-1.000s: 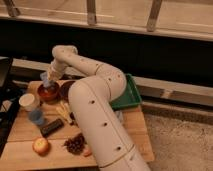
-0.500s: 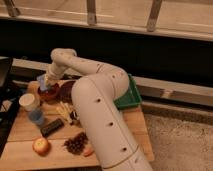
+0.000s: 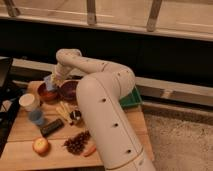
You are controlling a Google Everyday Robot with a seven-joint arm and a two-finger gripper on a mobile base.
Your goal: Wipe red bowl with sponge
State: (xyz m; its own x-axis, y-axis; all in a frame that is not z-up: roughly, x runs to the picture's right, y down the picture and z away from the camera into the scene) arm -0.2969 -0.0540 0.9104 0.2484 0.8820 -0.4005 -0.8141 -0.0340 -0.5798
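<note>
1. Camera view: a white arm (image 3: 102, 95) reaches left across a wooden table (image 3: 30, 131).
2. Its gripper (image 3: 53, 83) hangs over the red bowl (image 3: 47, 93) at the table's back left, clamped on a pale sponge (image 3: 50, 83).
3. A darker bowl (image 3: 69, 90) sits just right of the red one.
4. A white cup (image 3: 29, 102), an apple (image 3: 40, 145) and a bunch of dark grapes lie nearer the front.

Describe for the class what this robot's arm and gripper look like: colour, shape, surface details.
The arm is off-white, built of thick, rounded, tube-like segments with smooth bulbous joints. Small dark dots, probably fasteners, run along its casing. No loose cables or markings show. The gripper, above the red bowl, is a small pale end piece.
</note>
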